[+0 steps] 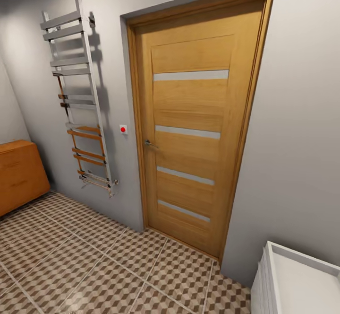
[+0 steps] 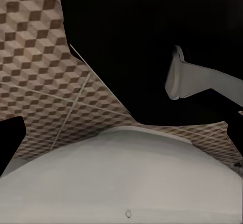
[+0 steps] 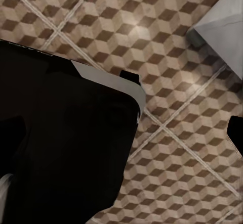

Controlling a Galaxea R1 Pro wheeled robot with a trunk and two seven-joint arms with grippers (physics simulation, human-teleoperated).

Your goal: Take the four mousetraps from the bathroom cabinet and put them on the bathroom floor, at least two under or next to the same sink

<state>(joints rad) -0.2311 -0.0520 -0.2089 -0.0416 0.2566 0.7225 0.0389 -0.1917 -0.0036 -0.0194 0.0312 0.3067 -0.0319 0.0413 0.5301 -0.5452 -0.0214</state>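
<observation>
I'm on my way across the bathroom floor (image 1: 94,266), facing the door (image 1: 193,125), cabinet (image 1: 19,174) to my left, so next I turn toward it; I cannot tell whether my claws are spread.

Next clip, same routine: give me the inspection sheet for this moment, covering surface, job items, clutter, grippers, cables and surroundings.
Surface: bathroom floor, cube-pattern tiles with pale grout, bare where visible.
Job's things: cabinet at the head view's left edge, drawer fronts shut; a corner of the white sink at lower right; mousetraps nothing seen.
Clutter: nothing seen.
Grippers: open or shut cannot be told; the wrist views show dark and pale robot parts over the tiles.
Cables: nothing seen.
Surroundings: grey walls, closed wooden door with frosted strips, chrome towel rail on the wall, small red-dot switch beside the door frame.
</observation>
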